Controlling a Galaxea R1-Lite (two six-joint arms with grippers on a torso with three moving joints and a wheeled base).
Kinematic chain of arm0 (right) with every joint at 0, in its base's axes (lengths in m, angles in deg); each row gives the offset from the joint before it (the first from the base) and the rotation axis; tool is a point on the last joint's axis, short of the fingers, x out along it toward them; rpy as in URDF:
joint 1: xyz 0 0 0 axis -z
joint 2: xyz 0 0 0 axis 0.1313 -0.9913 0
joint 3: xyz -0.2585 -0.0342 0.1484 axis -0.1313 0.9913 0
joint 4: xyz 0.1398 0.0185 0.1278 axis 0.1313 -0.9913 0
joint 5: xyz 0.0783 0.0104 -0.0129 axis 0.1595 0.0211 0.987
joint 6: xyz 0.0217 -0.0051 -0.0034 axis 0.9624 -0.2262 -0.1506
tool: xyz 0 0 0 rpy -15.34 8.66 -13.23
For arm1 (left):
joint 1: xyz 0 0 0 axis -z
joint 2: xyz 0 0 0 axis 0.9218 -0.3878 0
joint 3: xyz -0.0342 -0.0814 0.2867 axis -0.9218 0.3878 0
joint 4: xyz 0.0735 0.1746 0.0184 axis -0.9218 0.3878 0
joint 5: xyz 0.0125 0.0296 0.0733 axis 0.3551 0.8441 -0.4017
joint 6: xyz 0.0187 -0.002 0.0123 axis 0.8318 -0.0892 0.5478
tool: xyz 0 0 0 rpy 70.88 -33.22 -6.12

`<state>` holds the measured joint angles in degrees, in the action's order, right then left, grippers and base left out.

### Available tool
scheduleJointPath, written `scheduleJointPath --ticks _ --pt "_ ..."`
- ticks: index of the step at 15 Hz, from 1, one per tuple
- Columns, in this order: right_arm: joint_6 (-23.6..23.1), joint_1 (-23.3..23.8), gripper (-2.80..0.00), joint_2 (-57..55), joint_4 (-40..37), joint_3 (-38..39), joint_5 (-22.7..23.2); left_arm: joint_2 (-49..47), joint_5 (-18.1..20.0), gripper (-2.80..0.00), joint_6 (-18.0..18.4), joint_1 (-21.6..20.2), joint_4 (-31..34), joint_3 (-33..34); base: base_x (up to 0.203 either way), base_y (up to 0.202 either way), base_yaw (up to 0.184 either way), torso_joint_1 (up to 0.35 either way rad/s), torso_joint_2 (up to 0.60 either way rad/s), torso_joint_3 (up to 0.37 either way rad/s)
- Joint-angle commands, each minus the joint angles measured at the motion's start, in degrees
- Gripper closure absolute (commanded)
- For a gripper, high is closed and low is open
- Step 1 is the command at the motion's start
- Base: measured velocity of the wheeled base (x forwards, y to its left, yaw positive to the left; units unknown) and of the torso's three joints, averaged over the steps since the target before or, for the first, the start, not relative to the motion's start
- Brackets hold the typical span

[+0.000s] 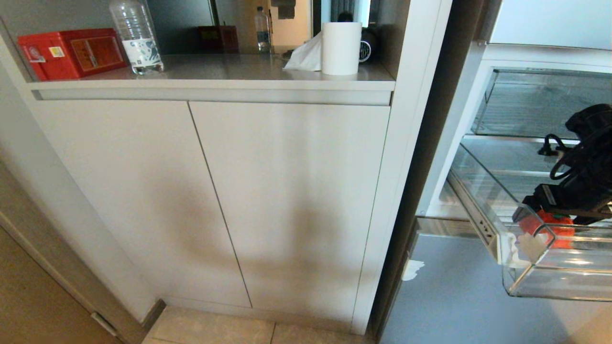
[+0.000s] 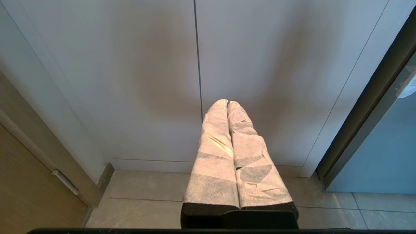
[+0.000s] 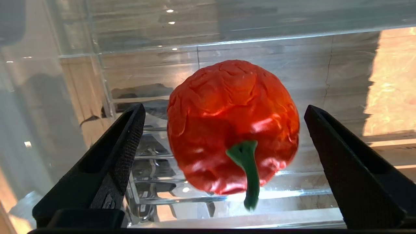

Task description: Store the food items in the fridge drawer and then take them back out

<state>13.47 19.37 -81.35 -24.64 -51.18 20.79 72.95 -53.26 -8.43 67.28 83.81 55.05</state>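
On my head view I see a red box (image 1: pixel 71 52) with a yellow label and a bottle (image 1: pixel 136 36) with a printed blue label on the counter (image 1: pixel 229 71), but I cannot read any writing on them. A paper roll (image 1: pixel 340 48) stands there too. At the right the fridge (image 1: pixel 478 119) is open and the drawer (image 1: pixel 526 267) is pulled out; its front corner is whitish and chipped.

The pepper (image 3: pixel 232 125) lies inside the drawer on the ribbed floor. Only the right wrist view shows it well: red, wrinkled, with a green stem. The right gripper (image 3: pixel 224 146) is above it with jaws wide open, one finger on each side, not touching it, holding nothing.

The left gripper (image 2: pixel 227 104) shows only in its own view, wrapped fingers pressed together, empty, facing the cabinet doors (image 2: pixel 195 65).
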Motion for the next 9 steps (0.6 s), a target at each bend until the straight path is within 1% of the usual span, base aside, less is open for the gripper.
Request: scheduleJointPath --ticks 1,5,6,9 --pt "0.0 0.04 -2.8 -1.2 -0.21 -0.03 0.0 0.01 0.0 0.0 0.0 -0.01 -0.02 0.09 0.0 0.0 0.0 0.0 0.0 0.0" --pt "0.0 0.04 -2.8 -2.03 0.39 0.05 0.0 0.01 0.0 0.0 0.0 -0.01 -0.02 0.09 0.0 0.0 0.0 0.0 0.0 0.0" --pt "0.0 0.04 0.0 -2.29 0.98 0.18 -0.09 0.01 0.0 0.0 0.0 -0.01 -0.02 0.09 0.0 0.0 0.0 0.0 0.0 0.0" --pt "0.08 0.04 0.0 -2.3 1.02 0.41 0.0 0.01 0.0 0.0 0.0 -0.01 -0.02 0.09 0.0 0.0 0.0 0.0 0.0 0.0"
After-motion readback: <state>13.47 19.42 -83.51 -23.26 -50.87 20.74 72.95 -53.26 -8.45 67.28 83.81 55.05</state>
